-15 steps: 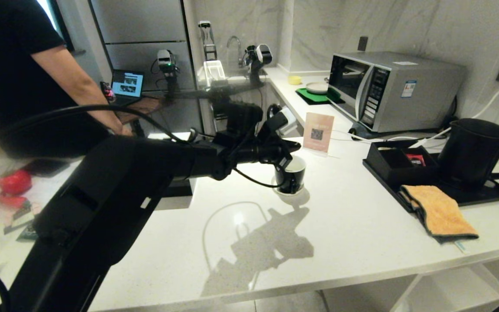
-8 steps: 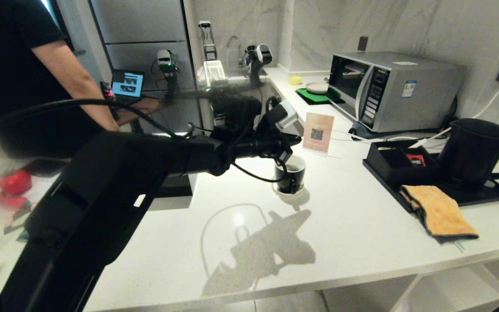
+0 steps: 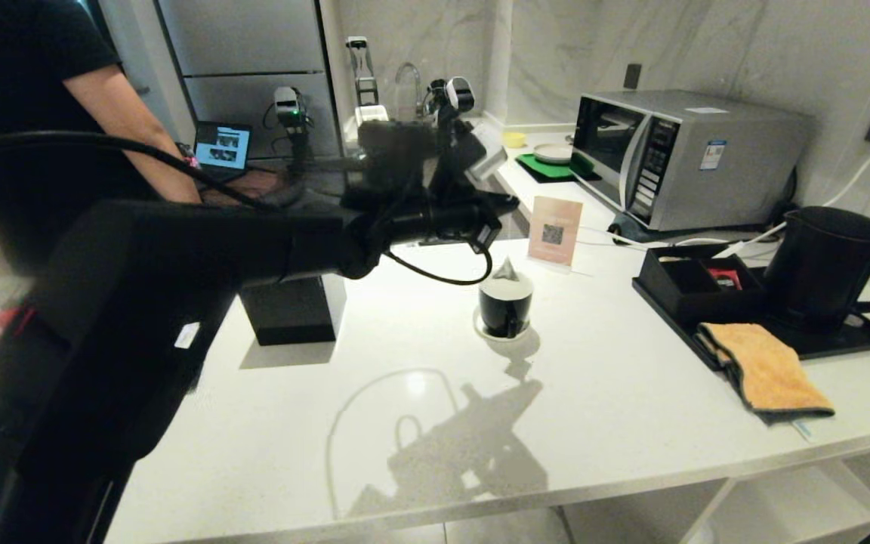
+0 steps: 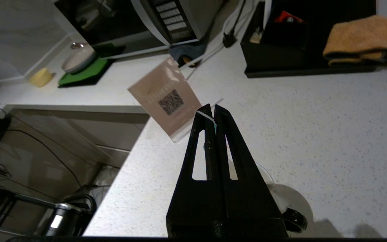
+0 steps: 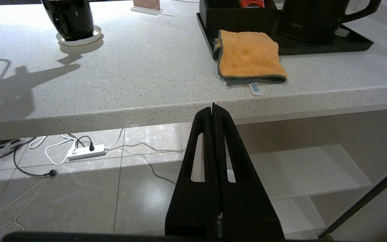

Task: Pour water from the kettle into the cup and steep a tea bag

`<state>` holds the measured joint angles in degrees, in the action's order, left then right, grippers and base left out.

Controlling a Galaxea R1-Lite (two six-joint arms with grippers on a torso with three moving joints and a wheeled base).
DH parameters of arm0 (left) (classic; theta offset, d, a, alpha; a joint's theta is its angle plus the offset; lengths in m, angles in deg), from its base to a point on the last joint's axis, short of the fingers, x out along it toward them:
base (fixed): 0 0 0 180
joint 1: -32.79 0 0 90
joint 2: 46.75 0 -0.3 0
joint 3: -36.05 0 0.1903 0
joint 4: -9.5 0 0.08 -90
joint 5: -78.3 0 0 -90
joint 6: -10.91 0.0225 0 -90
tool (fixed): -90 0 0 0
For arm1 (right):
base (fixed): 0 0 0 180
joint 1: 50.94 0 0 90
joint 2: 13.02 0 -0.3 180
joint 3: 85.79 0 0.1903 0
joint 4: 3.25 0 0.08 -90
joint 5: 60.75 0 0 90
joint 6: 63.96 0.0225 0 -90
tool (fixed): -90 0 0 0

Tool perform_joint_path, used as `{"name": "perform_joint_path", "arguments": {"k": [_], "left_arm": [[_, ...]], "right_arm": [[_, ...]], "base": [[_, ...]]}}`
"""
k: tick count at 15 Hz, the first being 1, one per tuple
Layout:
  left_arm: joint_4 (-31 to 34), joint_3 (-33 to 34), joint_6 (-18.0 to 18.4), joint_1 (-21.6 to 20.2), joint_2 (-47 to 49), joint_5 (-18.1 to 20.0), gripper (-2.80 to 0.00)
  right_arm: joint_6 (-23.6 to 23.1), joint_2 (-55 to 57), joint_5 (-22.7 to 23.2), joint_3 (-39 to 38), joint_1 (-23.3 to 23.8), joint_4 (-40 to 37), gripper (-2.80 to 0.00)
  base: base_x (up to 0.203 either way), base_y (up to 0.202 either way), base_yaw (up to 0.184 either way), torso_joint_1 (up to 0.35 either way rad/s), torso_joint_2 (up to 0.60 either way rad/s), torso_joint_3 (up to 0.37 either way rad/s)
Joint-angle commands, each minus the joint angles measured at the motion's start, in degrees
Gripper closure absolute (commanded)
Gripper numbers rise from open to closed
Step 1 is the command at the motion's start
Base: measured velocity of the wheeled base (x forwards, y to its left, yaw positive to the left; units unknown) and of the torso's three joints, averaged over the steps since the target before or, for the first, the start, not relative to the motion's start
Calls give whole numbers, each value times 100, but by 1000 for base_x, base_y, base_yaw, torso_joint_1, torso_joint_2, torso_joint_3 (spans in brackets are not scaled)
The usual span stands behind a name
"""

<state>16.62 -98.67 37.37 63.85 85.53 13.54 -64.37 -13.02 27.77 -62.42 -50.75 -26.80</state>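
As I am watching from far away, my left hand (image 3: 509, 202) is lifting up, and it is pinching the thin white string (image 4: 205, 116) tight between its closed fingers. A second ago the hand was low, right over the cup (image 3: 505, 309); now it is sitting higher above it, and the tea bag (image 3: 507, 270) is poking out over the cup's rim. I am guessing I am taking the bag out of the cup. The cup is standing on its saucer (image 3: 484, 330) on the tabletop (image 3: 631, 393). The kettle (image 3: 828, 264) is resting on its black tray (image 3: 850, 344), well apart. My right hand (image 5: 213, 109) is hanging closed and empty under the tabletop edge.
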Motion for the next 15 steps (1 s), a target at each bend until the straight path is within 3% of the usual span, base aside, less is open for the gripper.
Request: {"name": "perform_joint_path", "arguments": {"k": [1,15], "left_arm": [[-3,-1,3,-62,-296,11,0],[61,47,-354,-906,-1582,-281,0]], "right_arm": [[-2,9,-2,0,-1,1,0],[-2,9,-2,0,-1,1,0]], "base": [[0,0,0,0,0,0],[0,0,0,0,0,0]]}}
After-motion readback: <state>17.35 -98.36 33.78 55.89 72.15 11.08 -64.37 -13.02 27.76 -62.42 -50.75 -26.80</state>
